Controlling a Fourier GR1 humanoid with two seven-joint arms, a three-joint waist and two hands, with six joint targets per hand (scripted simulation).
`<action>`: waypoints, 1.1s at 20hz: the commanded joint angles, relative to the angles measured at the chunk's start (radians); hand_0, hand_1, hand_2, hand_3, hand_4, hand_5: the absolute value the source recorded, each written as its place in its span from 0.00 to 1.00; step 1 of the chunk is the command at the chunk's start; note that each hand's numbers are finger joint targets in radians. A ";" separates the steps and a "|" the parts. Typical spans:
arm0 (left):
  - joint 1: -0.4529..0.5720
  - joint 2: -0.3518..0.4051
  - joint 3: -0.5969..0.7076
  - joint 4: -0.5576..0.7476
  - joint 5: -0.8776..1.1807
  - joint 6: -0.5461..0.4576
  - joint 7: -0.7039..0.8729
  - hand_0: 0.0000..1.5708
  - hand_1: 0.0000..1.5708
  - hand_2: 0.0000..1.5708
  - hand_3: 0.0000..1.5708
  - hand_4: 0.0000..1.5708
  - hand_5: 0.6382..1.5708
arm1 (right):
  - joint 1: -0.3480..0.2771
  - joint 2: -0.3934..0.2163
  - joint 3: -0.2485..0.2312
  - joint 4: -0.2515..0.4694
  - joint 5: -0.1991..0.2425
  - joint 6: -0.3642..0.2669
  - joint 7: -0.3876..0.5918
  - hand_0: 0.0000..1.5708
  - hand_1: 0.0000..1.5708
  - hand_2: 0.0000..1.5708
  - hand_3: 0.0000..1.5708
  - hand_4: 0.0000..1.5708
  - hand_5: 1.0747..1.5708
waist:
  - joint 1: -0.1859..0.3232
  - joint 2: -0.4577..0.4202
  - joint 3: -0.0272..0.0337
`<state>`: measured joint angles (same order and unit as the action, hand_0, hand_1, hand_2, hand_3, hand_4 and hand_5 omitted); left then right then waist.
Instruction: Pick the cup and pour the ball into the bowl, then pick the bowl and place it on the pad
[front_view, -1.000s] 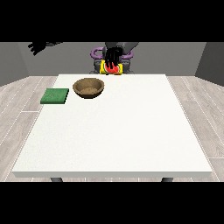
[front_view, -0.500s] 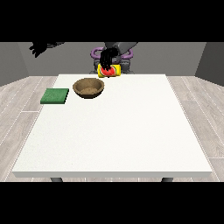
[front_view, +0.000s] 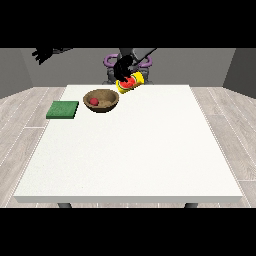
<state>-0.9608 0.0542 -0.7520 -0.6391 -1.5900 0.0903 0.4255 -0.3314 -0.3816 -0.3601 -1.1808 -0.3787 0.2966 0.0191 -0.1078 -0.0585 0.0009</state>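
A yellow cup (front_view: 131, 82) with a red print hangs tipped on its side over the table's far edge, its mouth turned down towards the bowl. The hand at the view's right (front_view: 121, 67) is shut on it from above. Just left of the cup stands a brown wooden bowl (front_view: 106, 104), and a small red ball (front_view: 93, 101) lies inside it at the left. A green square pad (front_view: 63, 109) lies flat on the table to the left of the bowl. The hand at the view's left (front_view: 43, 54) is raised high above the far left, fingers spread, holding nothing.
The white table (front_view: 135, 150) stretches wide from the bowl towards the camera. The robot's torso (front_view: 128, 60) with purple parts stands behind the far edge, close behind the cup.
The cup has tipped further over and sunk a little towards the bowl. The red ball now lies in the bowl, which looked empty before. The raised hand has barely moved.
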 joint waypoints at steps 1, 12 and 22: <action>-0.049 0.034 -0.008 -0.006 -0.052 -0.068 -0.070 0.96 0.96 1.00 1.00 0.80 0.94 | 0.015 -0.018 -0.027 0.028 -0.023 0.027 -0.017 0.00 0.00 0.00 0.19 0.30 1.00 | 0.017 -0.004 -0.0003; 0.085 0.046 0.070 -0.109 -0.107 -0.036 -0.103 0.97 0.97 1.00 1.00 0.81 0.92 | 0.072 0.002 -0.014 -0.001 -0.017 0.003 0.001 0.00 0.00 0.00 0.18 0.33 1.00 | 0.060 -0.037 -0.0010; 0.343 0.097 0.464 -0.261 0.384 0.306 -0.188 0.00 0.00 1.00 0.91 0.51 0.95 | 0.150 0.075 0.016 -0.061 0.028 -0.082 0.001 0.00 0.00 0.00 0.00 0.34 0.99 | 0.161 -0.050 -0.0041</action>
<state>-0.7154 0.1388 -0.3918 -0.8564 -1.3520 0.3049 0.2973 -0.2165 -0.3492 -0.3581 -1.2281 -0.3734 0.2466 0.0483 0.0191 -0.1275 -0.0035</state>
